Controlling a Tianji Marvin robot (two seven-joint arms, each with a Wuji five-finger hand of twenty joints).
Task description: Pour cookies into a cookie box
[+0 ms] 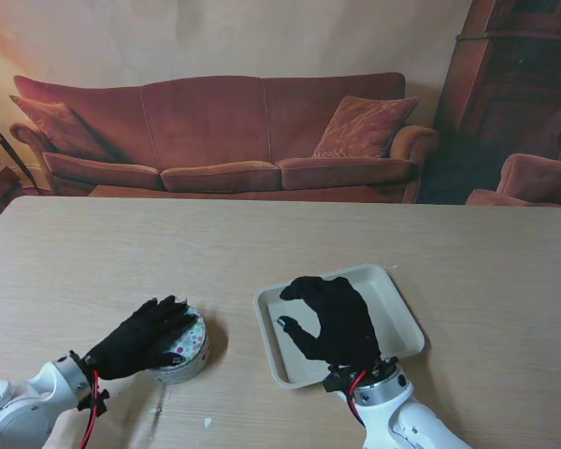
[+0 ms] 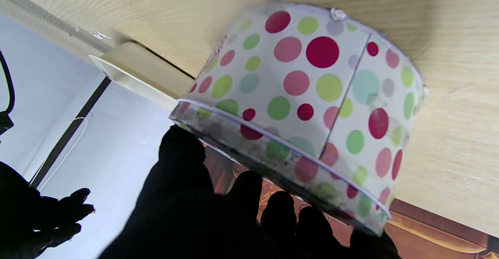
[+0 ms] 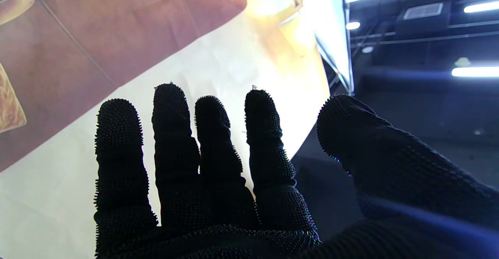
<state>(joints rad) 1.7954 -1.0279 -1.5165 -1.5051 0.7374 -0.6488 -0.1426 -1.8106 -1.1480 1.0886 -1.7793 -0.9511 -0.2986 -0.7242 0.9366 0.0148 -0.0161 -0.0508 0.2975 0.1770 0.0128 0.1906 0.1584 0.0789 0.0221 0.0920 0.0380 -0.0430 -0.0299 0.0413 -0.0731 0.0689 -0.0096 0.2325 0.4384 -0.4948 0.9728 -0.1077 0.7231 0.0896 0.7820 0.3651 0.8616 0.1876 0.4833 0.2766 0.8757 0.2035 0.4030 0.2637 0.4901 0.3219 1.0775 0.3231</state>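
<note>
Left hand (image 1: 140, 337) lies over the polka-dot cookie box (image 1: 185, 348) at lower left of the stand view, fingers (image 2: 249, 189) on its rim; can't tell if it's actually gripped. Right hand (image 1: 332, 323) hovers lower centre over the beige tray (image 1: 402, 313), fingers spread, holding nothing. Sofa (image 1: 224, 140) behind the table (image 1: 280, 243).

Rust-red three-seat sofa (image 1: 226, 140) against a peach wall (image 1: 262, 37), dark wooden cabinet (image 1: 519, 75) at right.
</note>
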